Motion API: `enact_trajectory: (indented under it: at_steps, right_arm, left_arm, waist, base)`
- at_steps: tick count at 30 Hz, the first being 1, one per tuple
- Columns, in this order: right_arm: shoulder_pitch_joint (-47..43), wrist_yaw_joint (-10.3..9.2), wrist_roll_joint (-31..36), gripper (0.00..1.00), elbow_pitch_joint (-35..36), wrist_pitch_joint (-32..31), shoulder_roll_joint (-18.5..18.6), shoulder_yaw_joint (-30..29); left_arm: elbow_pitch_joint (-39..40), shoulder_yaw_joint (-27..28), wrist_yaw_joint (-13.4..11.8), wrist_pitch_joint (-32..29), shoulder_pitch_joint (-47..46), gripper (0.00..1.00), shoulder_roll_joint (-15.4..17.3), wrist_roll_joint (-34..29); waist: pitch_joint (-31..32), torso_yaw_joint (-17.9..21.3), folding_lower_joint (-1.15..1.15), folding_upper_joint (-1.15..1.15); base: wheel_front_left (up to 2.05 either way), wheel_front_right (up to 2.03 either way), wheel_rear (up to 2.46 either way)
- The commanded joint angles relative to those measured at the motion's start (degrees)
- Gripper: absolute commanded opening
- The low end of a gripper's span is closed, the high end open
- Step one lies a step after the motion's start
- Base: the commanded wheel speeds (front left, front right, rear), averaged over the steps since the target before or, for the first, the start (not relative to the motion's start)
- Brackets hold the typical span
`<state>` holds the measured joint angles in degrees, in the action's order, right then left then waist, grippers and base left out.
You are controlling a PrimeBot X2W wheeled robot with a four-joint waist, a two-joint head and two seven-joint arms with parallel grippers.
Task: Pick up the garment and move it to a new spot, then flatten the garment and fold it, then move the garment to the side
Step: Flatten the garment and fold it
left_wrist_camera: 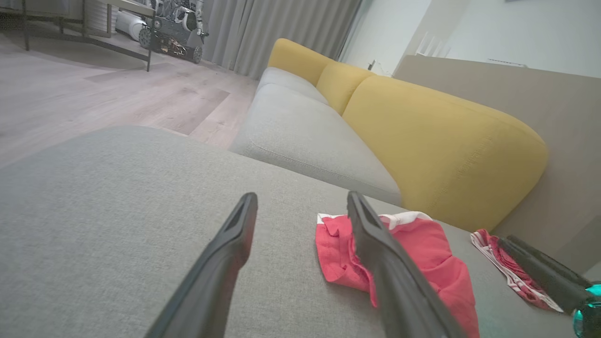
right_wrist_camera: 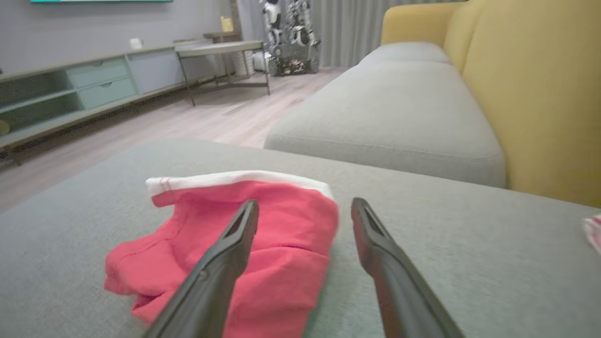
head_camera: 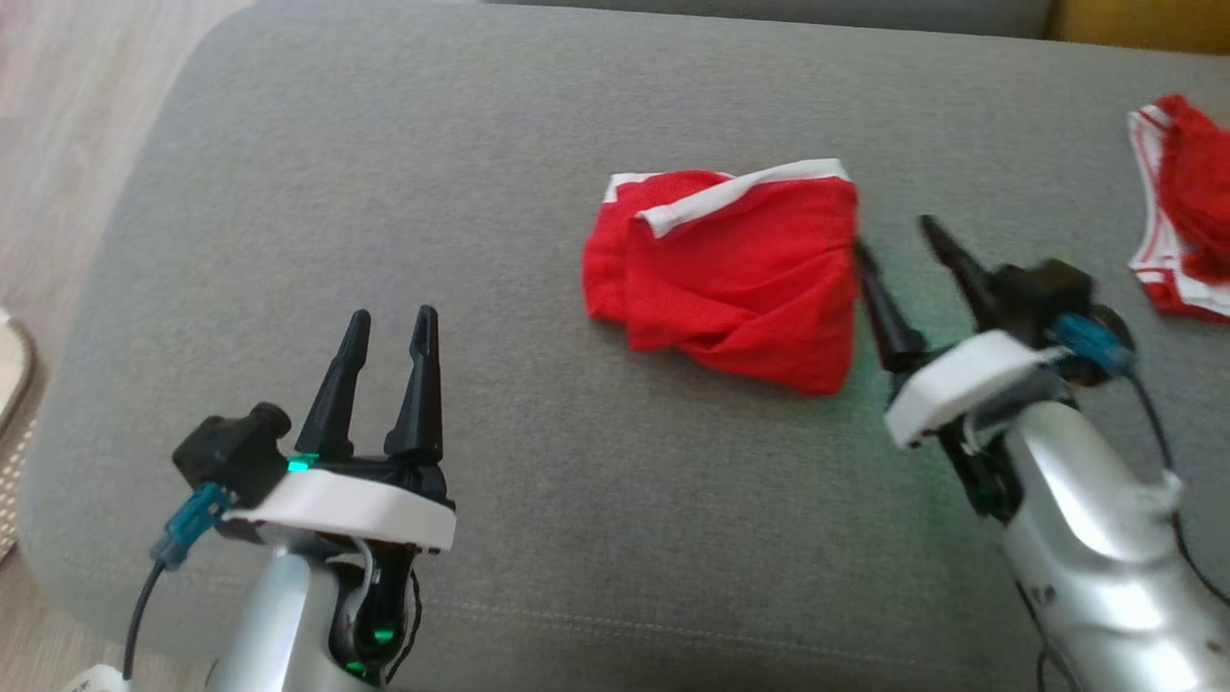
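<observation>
Here, garment [head_camera: 730,274] on cushion [head_camera: 384,144], right gripper [head_camera: 894,235] splayed at its edge — left gripper [head_camera: 394,315] splayed.

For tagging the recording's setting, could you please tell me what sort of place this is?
Most likely a home living room, or a lab dressed as one: a sofa with yellow back cushions, a low cabinet with drawers along the wall, and a wooden floor with long grey curtains.

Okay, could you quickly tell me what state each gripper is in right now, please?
Left gripper: open, holding nothing.
Right gripper: open, empty, beside the red garment.
</observation>
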<state>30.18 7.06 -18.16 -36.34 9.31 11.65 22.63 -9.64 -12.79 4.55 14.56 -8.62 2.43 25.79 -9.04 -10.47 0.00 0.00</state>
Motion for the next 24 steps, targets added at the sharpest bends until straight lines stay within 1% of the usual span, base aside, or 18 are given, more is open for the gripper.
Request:
enact_trajectory:
  at_steps: [1, 2, 4, 7, 10, 15, 19, 20, 21, 24]
  right_arm:
    - [-0.89, 0.43, 0.96, 1.00, 3.20, 1.44, -0.57, -1.38]
    - [-3.58, 0.43, 2.45, 1.00, 5.87, 2.67, -1.45, -5.19]
    - [-6.31, 0.43, 4.79, 1.00, 8.66, 3.69, -2.31, -8.52]
    - [-10.35, 0.43, 7.72, 1.00, 12.80, 4.70, -4.34, -12.95]
    - [-13.66, 0.43, 10.09, 1.00, 16.25, 5.20, -6.10, -15.93]
    - [-16.40, 0.43, 12.64, 1.00, 19.43, 5.44, -7.62, -17.44]
    - [-16.06, 0.43, 13.48, 1.00, 20.52, 5.43, -8.08, -16.33]
    - [-15.65, 0.43, 13.54, 0.48, 20.68, 5.18, -8.12, -15.76]
    - [-15.09, 0.43, 13.76, 0.00, 20.88, 5.03, -8.14, -15.29]
    - [-12.89, 0.43, 14.02, 0.00, 20.96, 3.89, -7.70, -12.26]
  left_arm:
    - [2.10, 2.05, 0.16, 0.44, -2.61, 1.00, 0.44, -0.56]
    - [2.36, 2.15, 0.17, 0.44, -2.75, 1.00, 0.44, -0.60]
    - [2.60, 2.30, 0.13, 0.44, -2.87, 1.00, 0.44, -0.57]
    - [3.15, 2.44, 0.03, 0.44, -2.91, 1.00, 0.44, -0.44]
    - [3.90, 2.71, -0.12, 0.44, -2.61, 1.00, 0.44, -0.37]
    - [4.57, 2.96, -0.34, 0.44, -1.62, 1.00, 0.44, -0.14]
    - [4.58, 2.15, -0.18, 0.44, -1.70, 1.00, 0.44, 0.13]
    - [4.48, 1.87, -0.13, 0.44, -1.83, 1.00, 0.44, 0.25]
    - [4.37, 1.58, -0.06, 0.44, -1.99, 1.00, 0.44, 0.33]
    - [4.20, 1.13, -0.06, 0.44, -2.53, 1.00, 0.44, 0.75]
  waist:
    - [0.25, 1.06, 0.00, 0.00]
    - [0.33, 1.85, 0.00, 0.00]
    - [0.28, 2.51, 0.00, 0.00]
    - [0.14, 3.28, 0.00, 0.00]
    - [-0.04, 3.91, 0.00, 0.00]
    - [-0.35, 4.47, 0.00, 0.00]
    - [-1.03, 3.83, 0.00, 0.00]
    - [-1.31, 3.51, 0.00, 0.00]
    - [-1.63, 3.12, 0.00, 0.00]
    - [-2.82, 1.56, 0.00, 0.00]
  base:
    - [0.00, 0.00, 0.00]
    - [0.00, 0.00, 0.00]
    - [0.00, 0.00, 0.00]
    - [0.00, 0.00, 0.00]
    - [0.00, 0.00, 0.00]
    - [0.00, 0.00, 0.00]
    - [0.00, 0.00, 0.00]
    - [0.00, 0.00, 0.00]
    - [0.00, 0.00, 0.00]
    - [0.00, 0.00, 0.00]
